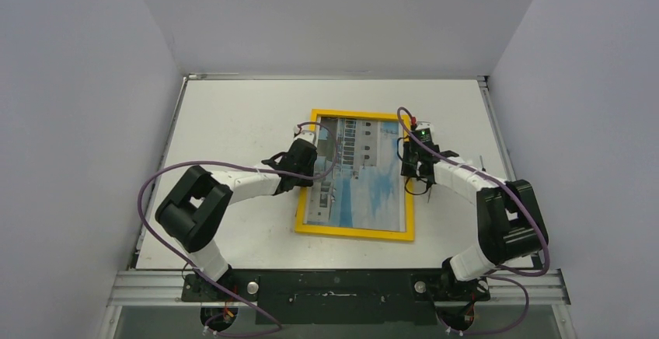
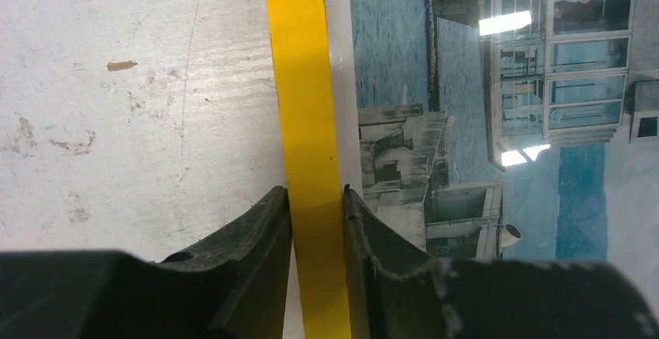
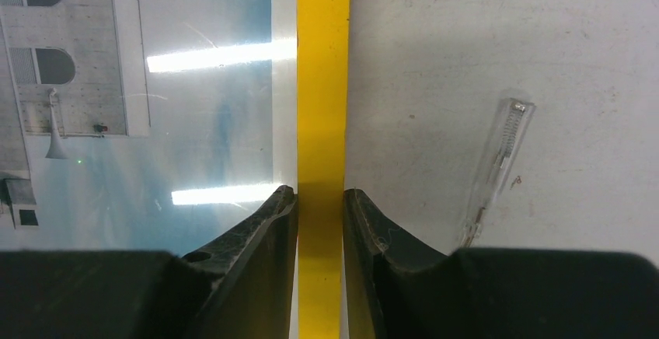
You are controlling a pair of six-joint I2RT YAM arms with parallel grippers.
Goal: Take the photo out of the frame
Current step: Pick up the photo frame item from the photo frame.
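The frame [image 1: 353, 232] lies flat and face up on the white table, its yellow border all round. The photo [image 1: 365, 176] of a white building in blue tones sits inside it under glass. My left gripper [image 1: 311, 156] is closed across the frame's left border [image 2: 303, 82], one finger on the table side and one over the photo [image 2: 466, 121]. My right gripper [image 1: 409, 160] is closed across the right border [image 3: 322, 67], one finger over the photo's glass [image 3: 155, 121] and one on the table side. In both wrist views the fingers press against the yellow strip.
A thin clear tube [image 3: 497, 160] with a spring inside lies on the table just right of the frame, close to my right gripper. White walls enclose the table on the left, back and right. The table's metal rail [image 1: 334, 284] runs along the near edge.
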